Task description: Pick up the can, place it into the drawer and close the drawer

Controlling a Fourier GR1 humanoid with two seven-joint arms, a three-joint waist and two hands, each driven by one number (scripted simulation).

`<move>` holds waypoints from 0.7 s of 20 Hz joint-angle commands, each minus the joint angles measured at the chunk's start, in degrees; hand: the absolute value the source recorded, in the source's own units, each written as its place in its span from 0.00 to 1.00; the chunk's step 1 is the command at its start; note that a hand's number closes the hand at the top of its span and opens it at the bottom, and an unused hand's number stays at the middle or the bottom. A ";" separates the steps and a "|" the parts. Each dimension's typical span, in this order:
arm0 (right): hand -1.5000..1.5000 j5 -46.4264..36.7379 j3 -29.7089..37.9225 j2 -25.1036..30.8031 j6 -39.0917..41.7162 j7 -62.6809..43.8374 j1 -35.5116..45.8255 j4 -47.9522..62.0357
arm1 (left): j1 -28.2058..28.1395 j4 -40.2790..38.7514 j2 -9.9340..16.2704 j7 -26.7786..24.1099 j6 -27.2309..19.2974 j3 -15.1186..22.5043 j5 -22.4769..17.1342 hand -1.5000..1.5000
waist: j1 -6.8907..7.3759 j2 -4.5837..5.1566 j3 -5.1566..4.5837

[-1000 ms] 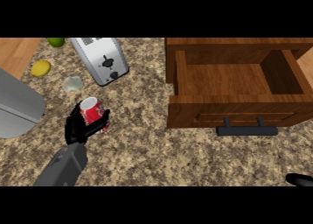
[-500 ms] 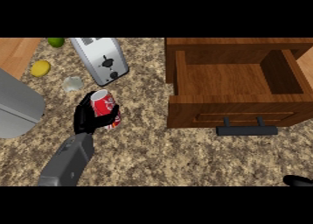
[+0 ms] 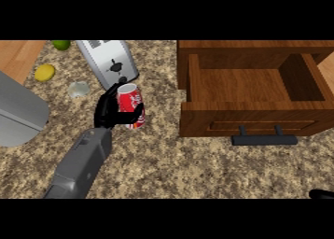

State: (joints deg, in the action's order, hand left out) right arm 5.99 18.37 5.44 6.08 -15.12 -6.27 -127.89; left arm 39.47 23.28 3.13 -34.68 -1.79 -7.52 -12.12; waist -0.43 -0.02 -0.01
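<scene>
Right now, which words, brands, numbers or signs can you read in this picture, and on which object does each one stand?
Red can, held in the left hand: white script lettering runs down its side, too blurred to read as words.
Toaster: no readable text.
Drawer: no text.

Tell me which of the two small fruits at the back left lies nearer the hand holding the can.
The yellow lemon; it lies closer to the left hand than the green lime farther back.

The left hand (image 3: 106, 112) covers one side of the can (image 3: 132, 105). Only a sliver of the right hand (image 3: 324, 194) shows at the lower edge, its state unreadable.
</scene>
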 commanded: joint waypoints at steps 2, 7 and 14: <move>0.00 -1.22 -0.31 -0.09 -1.65 -2.33 1.27 -1.42 | 3.32 9.06 -2.14 9.12 -3.46 3.46 1.51 1.00 | 0.83 -0.37 0.05; 0.00 -3.64 -2.09 -1.08 -2.68 -3.09 1.71 -1.42 | 6.60 18.65 -3.06 20.66 -7.76 8.06 1.60 1.00 | 0.95 -0.40 0.04; 0.00 1.69 2.59 1.45 -0.05 -4.16 -0.67 -4.21 | 8.71 32.98 -3.10 35.36 -9.59 9.69 1.12 1.00 | 0.44 -0.34 0.03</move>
State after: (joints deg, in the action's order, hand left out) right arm 4.72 18.60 5.14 5.14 -16.96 -6.75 -130.27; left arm 46.70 49.46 0.51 -6.90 -9.18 0.49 -11.02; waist 0.26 -0.37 0.04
